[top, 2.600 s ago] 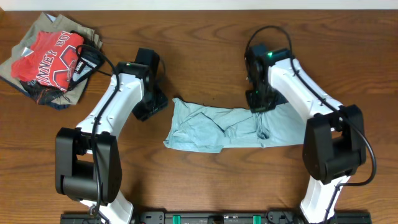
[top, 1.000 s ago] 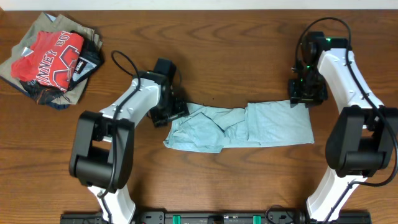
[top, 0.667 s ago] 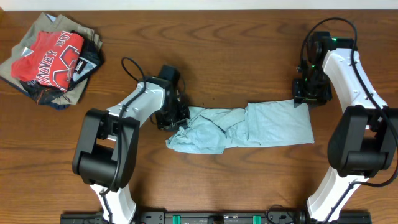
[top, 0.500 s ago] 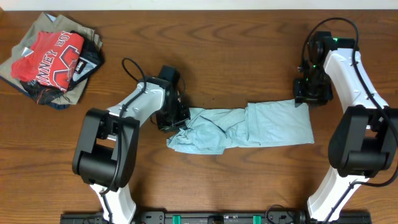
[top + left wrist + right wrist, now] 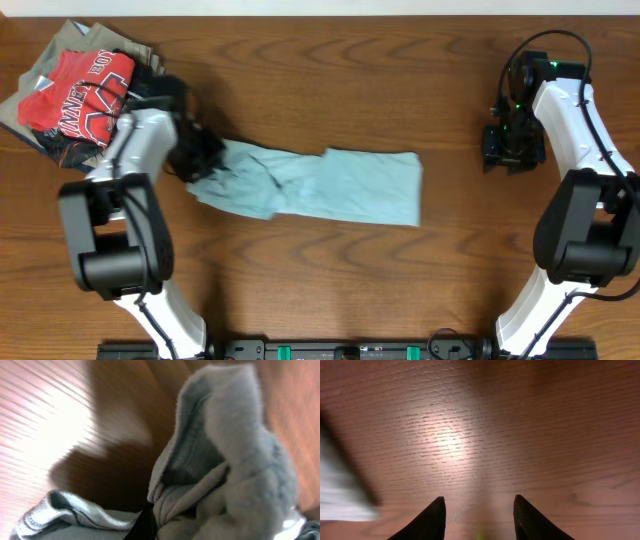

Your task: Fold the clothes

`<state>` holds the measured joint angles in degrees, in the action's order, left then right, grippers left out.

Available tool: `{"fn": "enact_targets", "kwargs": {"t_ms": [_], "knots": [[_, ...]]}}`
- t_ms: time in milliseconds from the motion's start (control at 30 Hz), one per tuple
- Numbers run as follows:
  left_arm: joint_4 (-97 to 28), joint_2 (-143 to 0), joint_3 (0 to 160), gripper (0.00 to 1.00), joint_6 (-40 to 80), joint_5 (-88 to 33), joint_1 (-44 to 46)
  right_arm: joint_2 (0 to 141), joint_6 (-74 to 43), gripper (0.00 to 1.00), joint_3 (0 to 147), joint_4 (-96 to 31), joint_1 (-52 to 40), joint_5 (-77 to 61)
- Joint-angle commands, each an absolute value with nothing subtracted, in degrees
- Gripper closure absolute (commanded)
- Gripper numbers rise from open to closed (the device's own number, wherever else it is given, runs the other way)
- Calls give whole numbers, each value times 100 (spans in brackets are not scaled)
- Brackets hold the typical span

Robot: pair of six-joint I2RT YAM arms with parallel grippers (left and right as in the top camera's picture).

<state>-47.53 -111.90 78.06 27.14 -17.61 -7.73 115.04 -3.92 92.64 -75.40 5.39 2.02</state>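
Between closed fingers of the left gripper (image 5: 197,158), the bunched left end of the clothes (image 5: 330,187), folds crowding the wrist view. Beyond, the rest laid rightward along the table (image 5: 330,80), pile of other garments (image 5: 85,95) just beside the gripper. Farthest right, well apart, right gripper (image 5: 479,498) partly open, holding nothing.

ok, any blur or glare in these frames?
Left wrist: blurred; the garment fills it out of focus, with bright glare on the table at left. Right wrist: soft hotspot on the table above the right gripper, otherwise fairly clear. Overhead: blurred around the left gripper and the cloth it holds, but evenly lit.
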Motion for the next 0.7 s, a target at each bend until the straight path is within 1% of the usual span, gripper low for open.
{"fn": "enact_targets", "kwargs": {"t_ms": [0,133,267,333,400,467,667], "knots": [[-5133,-11240,8381,94,2700,-1584,-1114,11399,-467,58,9365,-7544,607,237],[-5924,-11227,9133,94,2624,-1844,-1072,11397,-467,58,9365,-7518,607,239],[-6333,-11183,9695,94,2596,-2615,-620,11397,-467,57,9365,-7474,607,239],[-6335,-11163,9841,94,2655,-3041,-231,11397,-467,57,9365,-7459,607,239],[-6274,-11163,9854,94,2864,-3205,123,11397,-467,57,9365,-7454,607,239],[-6224,-11166,9848,94,3076,-3216,582,11397,-467,57,9365,-7456,607,239],[-5642,-11181,9848,94,3201,-3210,1846,11399,-467,57,9365,-7454,607,237]]}}
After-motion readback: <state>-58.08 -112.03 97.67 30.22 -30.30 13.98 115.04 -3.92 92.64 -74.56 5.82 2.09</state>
